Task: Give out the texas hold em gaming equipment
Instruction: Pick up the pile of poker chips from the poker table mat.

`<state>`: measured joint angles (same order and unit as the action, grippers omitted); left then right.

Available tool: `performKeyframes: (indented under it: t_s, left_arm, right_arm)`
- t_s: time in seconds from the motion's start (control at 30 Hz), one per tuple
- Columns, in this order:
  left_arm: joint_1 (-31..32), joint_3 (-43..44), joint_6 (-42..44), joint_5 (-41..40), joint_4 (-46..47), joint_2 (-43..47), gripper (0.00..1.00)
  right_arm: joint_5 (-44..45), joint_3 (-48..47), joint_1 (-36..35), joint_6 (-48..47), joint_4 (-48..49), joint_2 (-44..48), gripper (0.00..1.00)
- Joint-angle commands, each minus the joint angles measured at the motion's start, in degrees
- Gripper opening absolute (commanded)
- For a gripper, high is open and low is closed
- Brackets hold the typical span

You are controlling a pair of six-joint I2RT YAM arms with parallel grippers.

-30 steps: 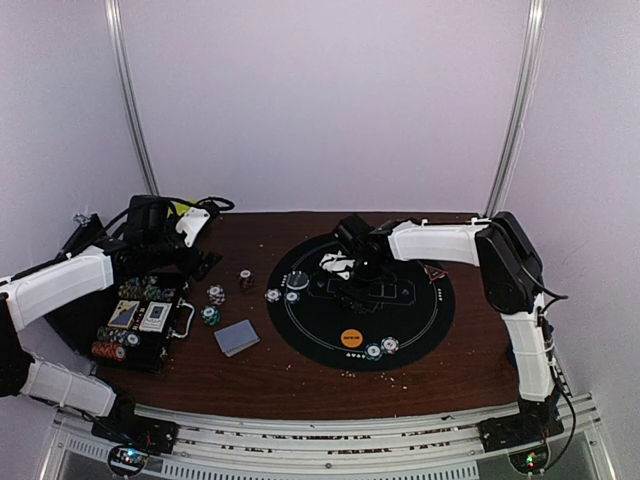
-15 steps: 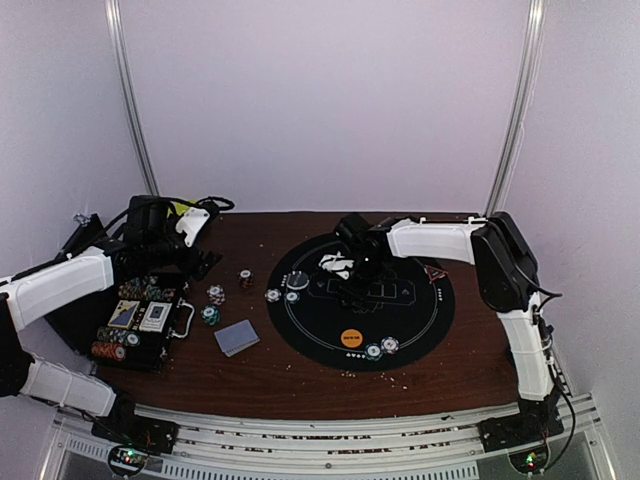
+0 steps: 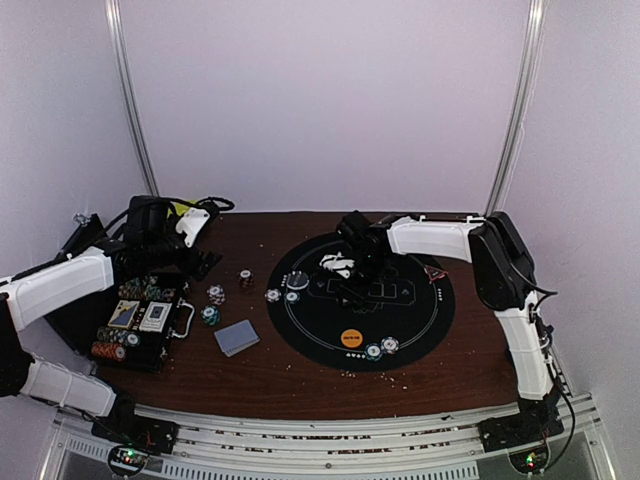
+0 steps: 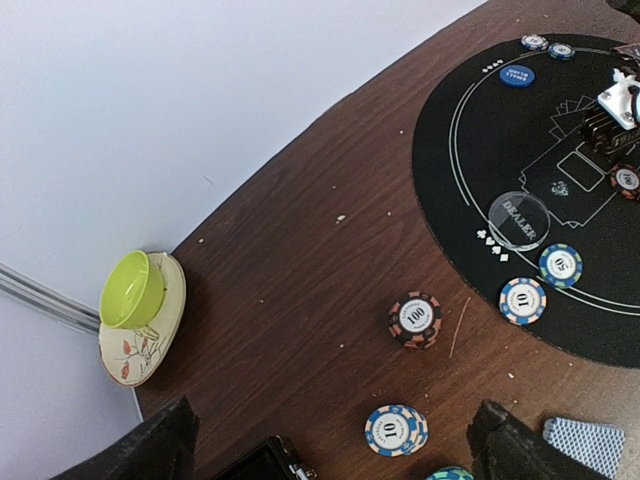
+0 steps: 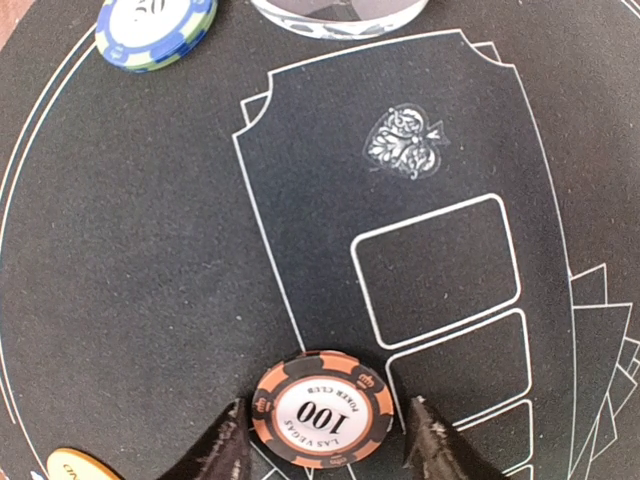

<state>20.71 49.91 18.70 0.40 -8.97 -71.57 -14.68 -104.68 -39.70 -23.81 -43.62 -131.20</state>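
My right gripper (image 5: 325, 430) is low over the black round mat (image 3: 420, 310). Its fingers stand apart on either side of an orange-and-black "100" chip (image 5: 322, 408) that lies flat on the mat. In the top view this gripper (image 3: 352, 285) is near the mat's middle. My left gripper (image 4: 330, 450) is open and empty above the brown table, near the chip case (image 3: 135, 320). A "100" chip stack (image 4: 415, 319), a blue "10" stack (image 4: 396, 430) and the grey-blue card deck (image 3: 237, 337) lie on the table. An orange button (image 3: 351, 338) lies on the mat's near edge.
A clear dealer disc (image 4: 519, 219) and two chips (image 4: 523, 300) sit at the mat's left edge, and a blue button (image 4: 517, 75) on its far side. A green bowl on a plate (image 4: 135, 300) stands at the table's back left corner.
My right gripper has shifted slightly left and towards the far side over the mat. The left arm has not moved.
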Motion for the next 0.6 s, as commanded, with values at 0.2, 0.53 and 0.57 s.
performKeyframes:
  t_s: [0.2,0.53,0.57]
  left_arm:
    - [-0.41,-0.71,-0.42,0.12,3.14,0.28,0.98]
    - [-0.42,-0.72,-0.39,0.07,3.17,0.07,0.98]
    - [-0.41,-0.72,-0.41,0.04,3.17,-0.03,0.98]
  right_arm:
    - [-1.55,-1.57,0.93,-0.36,-4.22,-3.58,0.40]
    - [1.33,-1.67,2.24,1.54,-2.09,-0.12,0.27]
    - [1.51,-1.62,2.61,1.72,-1.90,0.44,0.27]
